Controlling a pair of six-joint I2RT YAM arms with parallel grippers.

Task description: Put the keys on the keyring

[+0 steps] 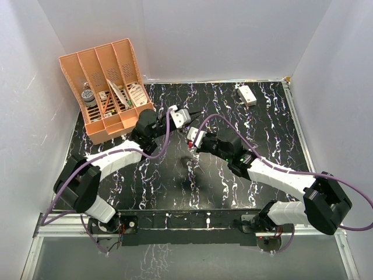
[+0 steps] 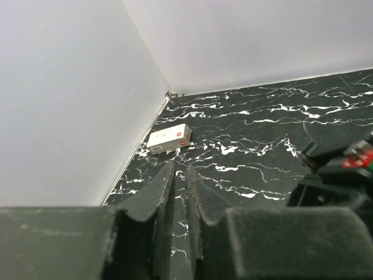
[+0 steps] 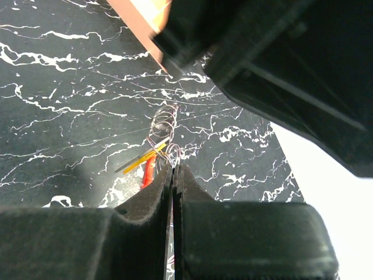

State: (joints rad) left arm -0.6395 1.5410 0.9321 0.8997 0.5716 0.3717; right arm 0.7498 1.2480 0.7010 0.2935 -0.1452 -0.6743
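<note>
The black marbled desk (image 1: 145, 181) is carrying an orange slotted organizer (image 1: 108, 87), which is standing well off to the left of both hands, towards the back corner.

The left hand (image 2: 180, 170) is reaching out nearer the back wall than the right one. Its fingers are lying almost together with only a thin slit showing between them, and nothing is sitting in that slit. A dark part of the right arm (image 2: 338, 169) is crowding in just to its right. Well ahead of its fingertips, a white box (image 2: 169, 139) is lying on the desk by the wall.

The right hand (image 3: 173, 169) is pressing its fingers tightly together. The bunch of small things is gathering right at its fingertips. The red keyring (image 3: 148, 174) is running in under the left fingertip, so the hand appears to be pinching it there.

The keys (image 3: 165, 119) are showing as silvery loops just beyond the fingertips, too small to tell their shapes. A thin yellow piece (image 3: 143, 159) is lying between them and the red band.
</note>
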